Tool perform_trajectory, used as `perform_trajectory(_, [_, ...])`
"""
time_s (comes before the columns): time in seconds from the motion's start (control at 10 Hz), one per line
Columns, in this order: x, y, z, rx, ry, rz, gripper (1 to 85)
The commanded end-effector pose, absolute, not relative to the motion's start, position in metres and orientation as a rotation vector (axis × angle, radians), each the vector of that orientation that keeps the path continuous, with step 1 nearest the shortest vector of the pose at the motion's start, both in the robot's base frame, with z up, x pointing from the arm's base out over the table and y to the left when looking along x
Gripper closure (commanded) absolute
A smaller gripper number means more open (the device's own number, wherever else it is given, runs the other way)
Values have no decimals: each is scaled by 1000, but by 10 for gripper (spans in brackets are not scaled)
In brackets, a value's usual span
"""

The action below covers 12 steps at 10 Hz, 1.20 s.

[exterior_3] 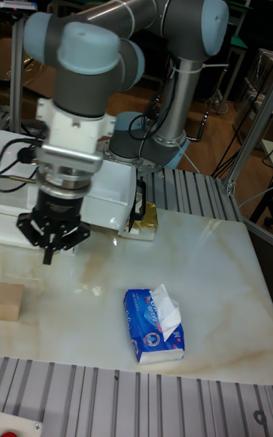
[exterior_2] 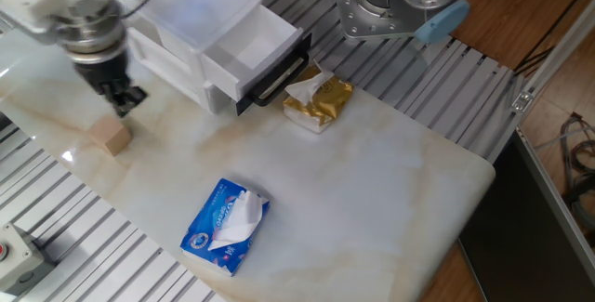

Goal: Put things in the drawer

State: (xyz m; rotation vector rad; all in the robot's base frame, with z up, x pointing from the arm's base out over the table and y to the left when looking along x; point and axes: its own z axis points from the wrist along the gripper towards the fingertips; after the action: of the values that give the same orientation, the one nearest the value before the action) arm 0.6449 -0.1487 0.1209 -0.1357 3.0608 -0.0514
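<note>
The small light-tan wooden cube block (exterior_2: 110, 137) sits on the white marbled tabletop (exterior_2: 390, 181) near its left edge, nothing gripping it. The black two-finger gripper (exterior_2: 122, 100) hangs just above and beside the cube; whether its jaws are apart I cannot tell. The white plastic drawer (exterior_2: 258, 53) with its black bar handle (exterior_2: 279, 81) stands pulled out of the small white cabinet (exterior_2: 191, 23) at the tabletop's far edge.

A robotics lab: a UR5 arm (exterior_3: 144, 12) bolted beside a marble-look table (exterior_2: 390, 181) on aluminium-profile framing (exterior_2: 112, 256), cables trailing.
</note>
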Motion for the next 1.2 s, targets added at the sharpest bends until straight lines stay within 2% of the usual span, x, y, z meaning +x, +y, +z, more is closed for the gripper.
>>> perform_trajectory(0.0, [680, -190, 113, -64, 3056, -22, 847])
perform_trajectory(0.3, [695, -215, 101, 61, 3026, -60, 847])
perform_trajectory(0.4, [697, -217, 98, 112, 3025, -22, 847])
perform_trajectory(0.7, [696, -205, 95, 254, 3026, 61, 847])
perform_trajectory(1.1, [695, -198, 87, 356, 2992, 45, 847])
